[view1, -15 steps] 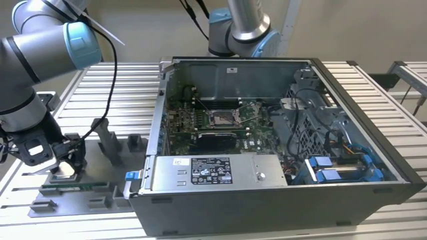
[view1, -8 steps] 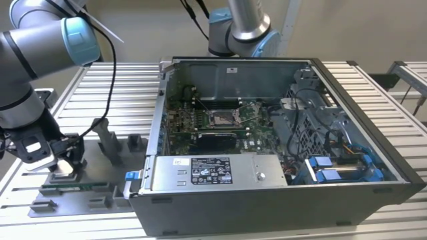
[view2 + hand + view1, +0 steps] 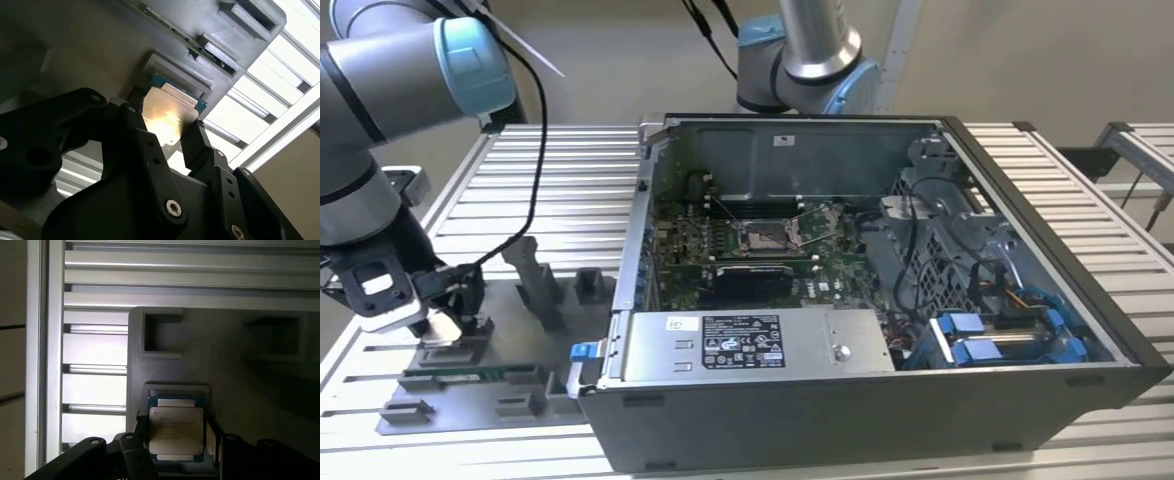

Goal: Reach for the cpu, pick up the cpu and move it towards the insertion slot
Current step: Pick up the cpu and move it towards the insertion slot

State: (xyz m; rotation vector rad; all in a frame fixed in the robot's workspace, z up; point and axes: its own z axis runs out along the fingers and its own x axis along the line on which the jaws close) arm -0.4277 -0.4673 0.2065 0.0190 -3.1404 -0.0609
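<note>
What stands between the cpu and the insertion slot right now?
In the exterior view, upright posts and the computer case's side wall stand between the insertion slot and the grey fixture, where the first wrist view shows the cpu.

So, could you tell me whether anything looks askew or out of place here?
Nothing stands out. The cpu lies square to its grey holder, with the gripper at it, and the insertion slot in the open computer case looks unobstructed.
</note>
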